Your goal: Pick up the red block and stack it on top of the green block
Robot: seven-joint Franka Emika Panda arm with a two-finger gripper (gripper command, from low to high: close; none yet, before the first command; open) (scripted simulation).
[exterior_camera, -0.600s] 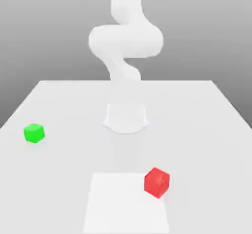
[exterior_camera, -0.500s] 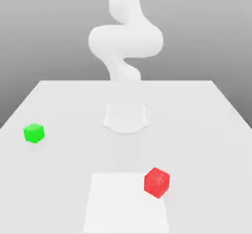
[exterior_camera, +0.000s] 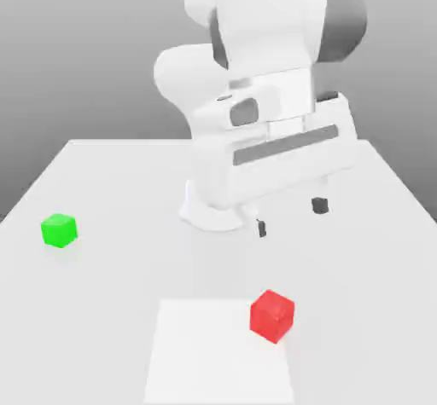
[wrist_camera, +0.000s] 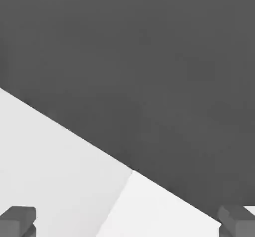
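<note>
While resting flat, red block (exterior_camera: pixel 272 315) corner-forward, no long axis.

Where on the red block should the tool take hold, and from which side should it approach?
Best from above, I think: the red block sits flat on the table with nothing beside it. It is turned a little, one corner edge facing the exterior camera, so the open tool should turn to match and close on two opposite side faces, near mid-height.

Red block (exterior_camera: pixel 272 315) — bright red; green block (exterior_camera: pixel 59 229) — bright green (both plain); table (exterior_camera: pixel 102 309) white.
</note>
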